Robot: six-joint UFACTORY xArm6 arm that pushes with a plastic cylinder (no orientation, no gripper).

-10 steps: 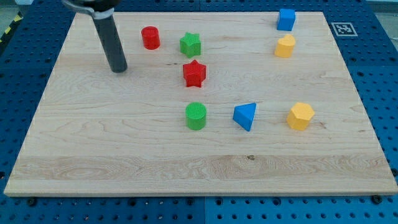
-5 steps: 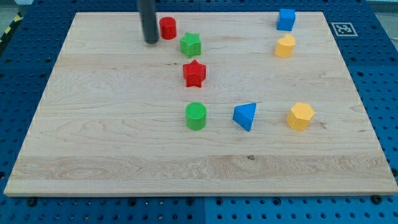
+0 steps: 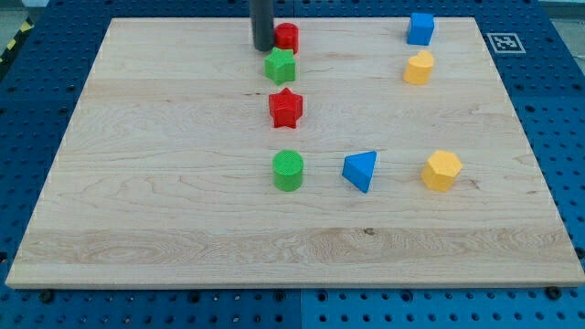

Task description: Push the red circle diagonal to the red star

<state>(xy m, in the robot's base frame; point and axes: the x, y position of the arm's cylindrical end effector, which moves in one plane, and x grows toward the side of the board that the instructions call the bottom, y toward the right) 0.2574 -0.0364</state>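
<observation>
**Red circle sits near the top edge, with my tip right beside it**

The red circle (image 3: 287, 37) is close to the top edge of the wooden board (image 3: 164, 210). There is only a thin strip of wood between it and that edge. My tip (image 3: 263, 47) is pressed up against the circle's left side, as far as I can tell. I have no fingers, only a dark rod, so nothing opens or closes.

Just below the red circle is the green star (image 3: 281, 66). The two look very close, maybe touching. Below the green star, with a small gap, is the red star (image 3: 285, 108). So the red circle, green star and red star make a line going down the view. The green star stands between the red circle and the red star.

To the right of the red circle there is a wide bare stretch of wood until the blue cube (image 3: 420, 28) and the yellow block (image 3: 420, 68) under it. To the left of my tip the board is bare all the way to the edge.

Lower down are the green circle (image 3: 288, 170), the blue triangle (image 3: 360, 170) and another yellow block, six-sided (image 3: 442, 170), in a row. They are well apart from the red circle.
</observation>
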